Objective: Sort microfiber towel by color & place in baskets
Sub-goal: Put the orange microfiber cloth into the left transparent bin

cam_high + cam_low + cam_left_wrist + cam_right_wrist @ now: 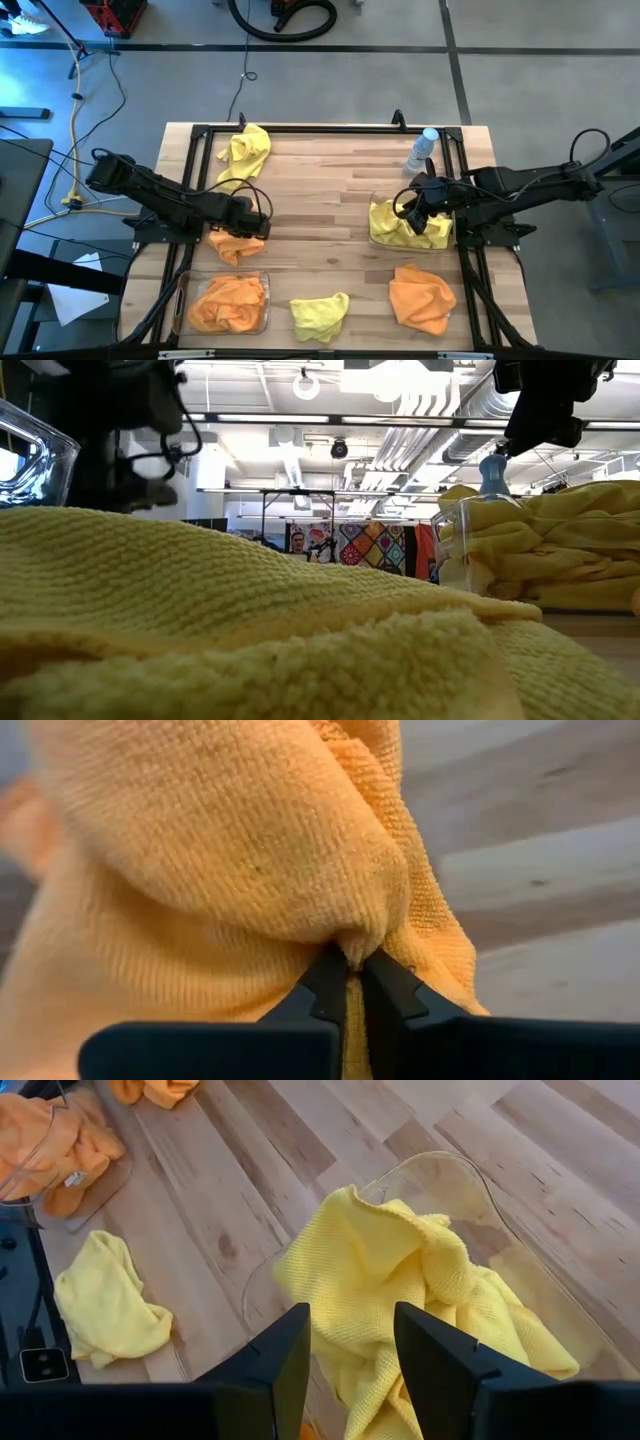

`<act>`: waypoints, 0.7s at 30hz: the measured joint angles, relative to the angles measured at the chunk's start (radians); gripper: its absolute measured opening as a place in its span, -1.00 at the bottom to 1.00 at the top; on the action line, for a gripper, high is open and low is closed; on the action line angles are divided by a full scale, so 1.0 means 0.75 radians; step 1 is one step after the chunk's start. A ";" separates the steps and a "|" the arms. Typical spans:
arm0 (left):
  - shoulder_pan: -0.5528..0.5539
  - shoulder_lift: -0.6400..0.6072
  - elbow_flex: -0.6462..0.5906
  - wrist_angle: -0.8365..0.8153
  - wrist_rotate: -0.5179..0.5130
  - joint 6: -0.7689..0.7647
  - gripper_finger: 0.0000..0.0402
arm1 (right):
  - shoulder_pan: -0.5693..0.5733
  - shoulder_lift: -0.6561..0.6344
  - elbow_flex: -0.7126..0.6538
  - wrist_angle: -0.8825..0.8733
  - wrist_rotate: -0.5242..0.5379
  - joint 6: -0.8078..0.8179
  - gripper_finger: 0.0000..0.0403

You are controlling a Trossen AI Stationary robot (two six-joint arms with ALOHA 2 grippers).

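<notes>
Orange towel point(230, 850) is pinched by a fold between the closed fingers of the left gripper point(243, 230), just beyond the basket of orange cloths point(180, 312) at the table's near left. Soft, light and limp, it is best taken by a raised crease, as it is now. The right gripper point(347, 1342) is held with fingers apart over the basket of yellow towels point(376, 238), seemingly empty. Loose cloths remain on the table: one yellow towel point(320, 315), one orange point(420, 295), another yellow point(245, 150).
</notes>
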 joint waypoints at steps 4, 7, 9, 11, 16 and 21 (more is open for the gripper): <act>-0.047 0.000 0.162 -0.141 -0.048 0.040 -0.99 | 0.000 0.000 0.001 -0.001 0.000 0.000 -0.29; -0.111 -0.001 0.327 -0.269 -0.147 0.048 -0.99 | 0.000 0.000 0.001 -0.001 0.000 -0.007 -0.29; -0.160 -0.001 0.448 -0.372 -0.213 0.037 -1.00 | 0.000 0.000 0.001 -0.001 0.001 -0.023 -0.29; -0.210 -0.001 0.571 -0.477 -0.263 0.014 -1.00 | 0.000 0.000 0.001 -0.001 0.002 -0.025 -0.29; -0.358 0.001 0.845 -0.610 -0.410 -0.029 -1.00 | 0.000 0.000 0.001 -0.001 0.018 -0.025 -0.29; -0.504 0.031 1.037 -0.615 -0.563 -0.054 -1.00 | 0.000 0.000 0.001 -0.001 0.039 -0.025 -0.29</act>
